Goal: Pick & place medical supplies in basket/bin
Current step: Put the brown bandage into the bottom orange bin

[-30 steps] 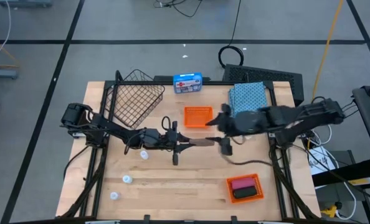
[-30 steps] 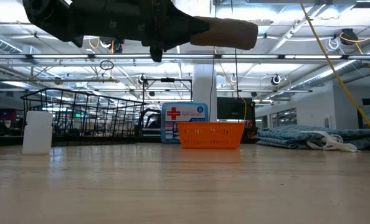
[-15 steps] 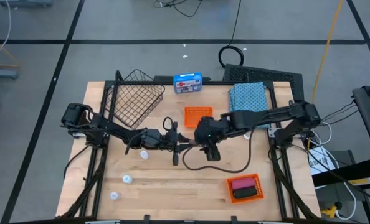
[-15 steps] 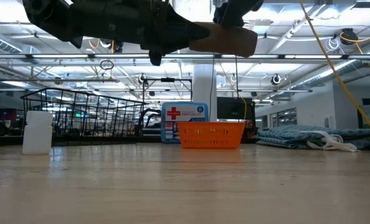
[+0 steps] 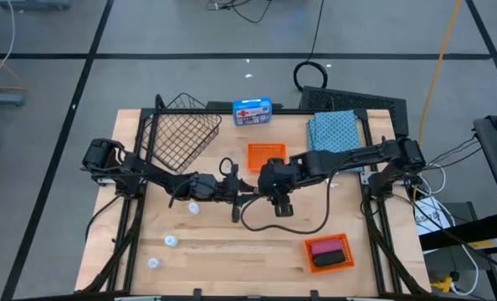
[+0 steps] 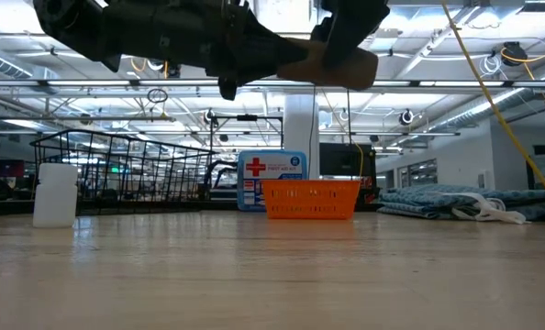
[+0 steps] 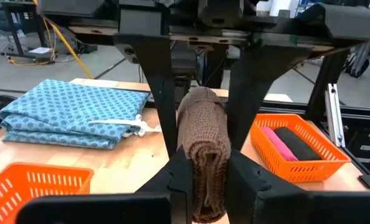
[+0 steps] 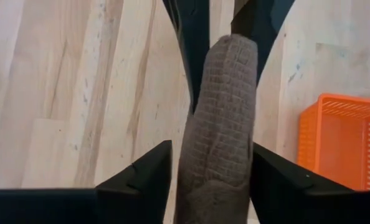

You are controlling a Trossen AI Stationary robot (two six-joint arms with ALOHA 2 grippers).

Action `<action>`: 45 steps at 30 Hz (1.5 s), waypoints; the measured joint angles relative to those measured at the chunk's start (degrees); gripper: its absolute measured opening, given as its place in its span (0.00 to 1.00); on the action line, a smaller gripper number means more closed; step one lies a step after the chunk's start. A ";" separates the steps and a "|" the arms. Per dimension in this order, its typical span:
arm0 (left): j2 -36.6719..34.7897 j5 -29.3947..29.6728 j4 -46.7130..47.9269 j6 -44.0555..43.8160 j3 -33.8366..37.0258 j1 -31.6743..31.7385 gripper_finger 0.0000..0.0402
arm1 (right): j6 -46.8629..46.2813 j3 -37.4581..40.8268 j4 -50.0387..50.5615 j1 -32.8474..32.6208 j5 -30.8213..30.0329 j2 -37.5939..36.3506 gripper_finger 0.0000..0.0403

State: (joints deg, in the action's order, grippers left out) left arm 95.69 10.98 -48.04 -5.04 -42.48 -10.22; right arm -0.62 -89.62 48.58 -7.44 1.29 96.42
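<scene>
A brown roll (image 7: 203, 143) hangs level above the table's middle between both grippers. My left gripper (image 7: 203, 180) is shut on one end and points toward the table's right. My right gripper (image 8: 210, 168) slants down from the right over the roll's free end (image 6: 346, 62) and is closing on it. In the high view the right gripper (image 5: 274, 191) hides most of the roll. The wire basket (image 5: 180, 134) stands at the far left. A folded teal cloth (image 5: 332, 130) lies at the far right. Three white vials (image 5: 171, 241) stand near the left front. My left gripper pinches the roll's near end (image 7: 200, 186) between its two fingers, coming level from the table's left, fingers along the roll. The roll sticks out level, clear of the table. My right gripper has a finger (image 7: 163, 93) on each side of the roll's free end (image 8: 225, 93). It slants down from the table's right.
An orange tray (image 5: 328, 252) holding a pink and a black roll sits at the front right. A second orange tray (image 5: 266, 156) stands behind the grippers. A blue box with a red cross (image 5: 252, 110) is at the far edge. Bare wood lies below the roll.
My right gripper has swung toward the table's left and down, tipping its fingers downward, and has come over the roll's free end with a finger on each side. The roll and my left gripper have stayed in place.
</scene>
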 joint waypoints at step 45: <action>-38.18 4.97 40.13 -1.03 4.87 -1.99 0.66 | -15.71 0.00 13.05 -13.57 -0.99 -9.85 0.16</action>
State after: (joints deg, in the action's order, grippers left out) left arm 57.51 15.95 -7.92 -6.07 -37.61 -12.20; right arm -16.33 -89.62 61.63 -21.01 0.31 86.57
